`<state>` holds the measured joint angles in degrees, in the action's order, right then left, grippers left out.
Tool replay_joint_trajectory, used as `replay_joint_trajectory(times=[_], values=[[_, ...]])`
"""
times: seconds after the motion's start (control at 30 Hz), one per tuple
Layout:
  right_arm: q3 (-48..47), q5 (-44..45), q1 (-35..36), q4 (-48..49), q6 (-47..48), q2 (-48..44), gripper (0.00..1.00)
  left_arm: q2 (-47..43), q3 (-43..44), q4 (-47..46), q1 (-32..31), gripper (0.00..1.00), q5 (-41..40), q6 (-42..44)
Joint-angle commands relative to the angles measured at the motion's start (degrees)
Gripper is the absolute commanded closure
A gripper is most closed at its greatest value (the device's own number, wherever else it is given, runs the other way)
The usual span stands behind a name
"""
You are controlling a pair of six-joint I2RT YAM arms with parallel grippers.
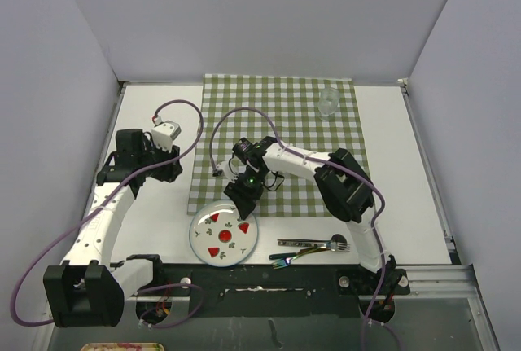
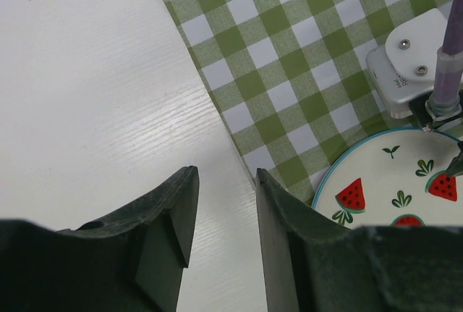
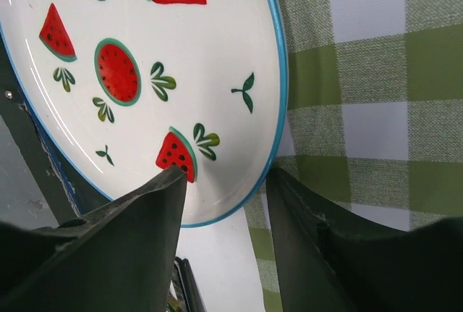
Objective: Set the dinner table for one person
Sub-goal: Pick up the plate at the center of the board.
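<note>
My right gripper (image 3: 226, 174) stands half open over the far rim of the plate (image 1: 224, 237). One finger is above the painted inside and the other above the checked cloth (image 1: 277, 115), so the blue rim runs between them. There is a gap on both sides (I cannot tell if either finger touches the plate). The plate, with its watermelon pictures, lies mostly on the bare dinner table (image 1: 423, 188), and only its far edge rests over the near border of the cloth.

My left gripper (image 2: 226, 174) is also partly open and holds nothing. It hangs over the white tabletop just beside the left edge of the cloth, with the plate near it on the right.

A clear glass (image 1: 328, 101) stands on the far right corner of the cloth. A fork (image 1: 321, 244) lies on the table near my right base, just right of the plate.
</note>
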<state>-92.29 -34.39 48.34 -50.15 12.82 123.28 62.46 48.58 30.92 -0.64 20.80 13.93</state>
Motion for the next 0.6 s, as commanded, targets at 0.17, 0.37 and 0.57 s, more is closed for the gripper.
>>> replay_joint_trajectory(times=[0.17,0.37,0.57], values=[[-2.76,-4.72,1.27,-1.53,-0.33,1.68,0.56,-1.33,2.43,-0.60,0.32,0.64,1.04,0.37],[-3.44,-5.91,1.58,-2.78,0.02,2.04,0.62,-0.79,1.83,-0.43,0.29,0.64,2.11,0.67],[-3.43,-7.46,1.59,-3.69,0.14,2.64,0.66,0.37,2.17,-0.45,0.29,0.64,2.98,0.83]])
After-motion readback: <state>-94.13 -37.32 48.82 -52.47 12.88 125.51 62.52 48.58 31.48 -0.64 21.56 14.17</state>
